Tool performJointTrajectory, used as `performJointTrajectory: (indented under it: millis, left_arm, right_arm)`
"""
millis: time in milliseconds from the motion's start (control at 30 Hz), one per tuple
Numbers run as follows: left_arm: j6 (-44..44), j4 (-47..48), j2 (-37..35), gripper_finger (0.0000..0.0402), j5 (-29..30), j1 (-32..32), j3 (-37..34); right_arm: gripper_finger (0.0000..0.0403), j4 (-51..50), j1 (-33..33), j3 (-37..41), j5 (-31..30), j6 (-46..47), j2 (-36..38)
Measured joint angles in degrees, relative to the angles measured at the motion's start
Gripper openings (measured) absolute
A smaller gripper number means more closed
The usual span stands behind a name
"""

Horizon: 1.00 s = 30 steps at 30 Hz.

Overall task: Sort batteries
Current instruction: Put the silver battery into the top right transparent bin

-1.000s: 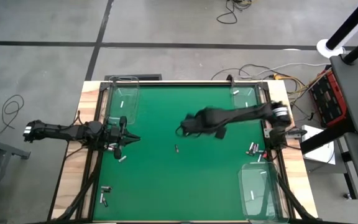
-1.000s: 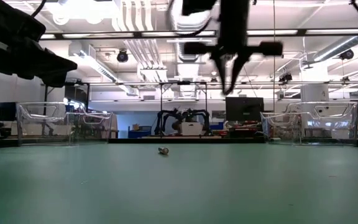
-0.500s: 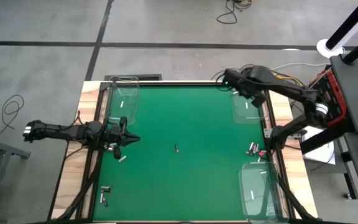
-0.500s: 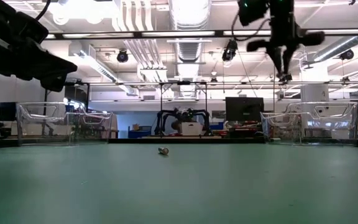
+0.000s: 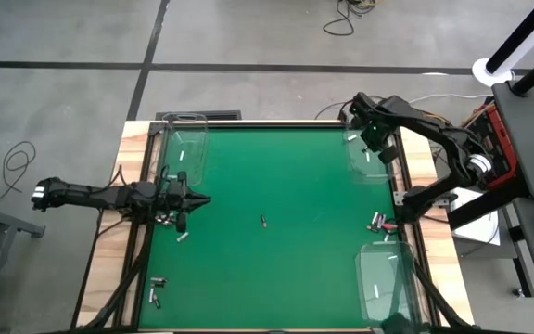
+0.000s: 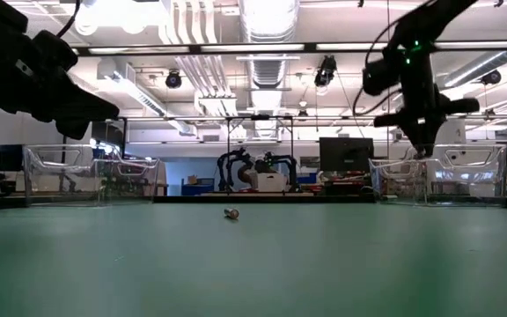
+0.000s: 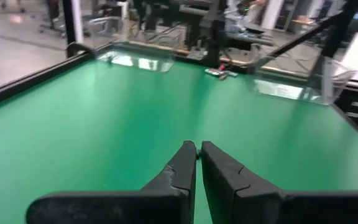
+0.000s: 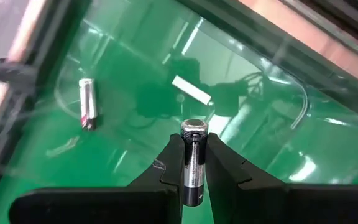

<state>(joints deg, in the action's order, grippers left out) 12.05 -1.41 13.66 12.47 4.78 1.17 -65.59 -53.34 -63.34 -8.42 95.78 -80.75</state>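
Above the clear plastic tray (image 5: 367,154) at the far right, my right gripper (image 8: 192,163) is clenching a small dark-and-silver cylindrical battery (image 8: 192,155). My left gripper (image 7: 197,149) is idling clenched at the green mat's (image 5: 276,260) left edge.

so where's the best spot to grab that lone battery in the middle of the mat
Probably around the middle of its barrel, coming straight down from above. The lone battery lies flat on the green mat with open space all round, so the end effector fingers can straddle its short width, closing across the cylinder rather than along its length. Its end markings are too small to tell.
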Motion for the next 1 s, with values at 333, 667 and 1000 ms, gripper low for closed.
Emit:
performJointTrajectory:
  millis: [333, 667, 1000]
  left_arm:
    - [3.6, -0.8, 4.0, 0.0009, 8.3, -0.4, 0.0]
    - [4.6, -1.1, 5.3, 0.0009, 12.5, -2.4, 0.0]
    - [4.2, -1.1, 5.8, 0.0009, 12.4, -4.2, 0.0]
  right_arm:
    - [0.0033, 1.9, -7.1, 0.3, 1.6, -4.1, -7.3]
    - [0.0033, 2.6, -9.5, -4.7, 5.9, -8.9, -16.7]
    - [0.0033, 3.8, -14.5, -6.4, 8.0, -15.4, -18.1]
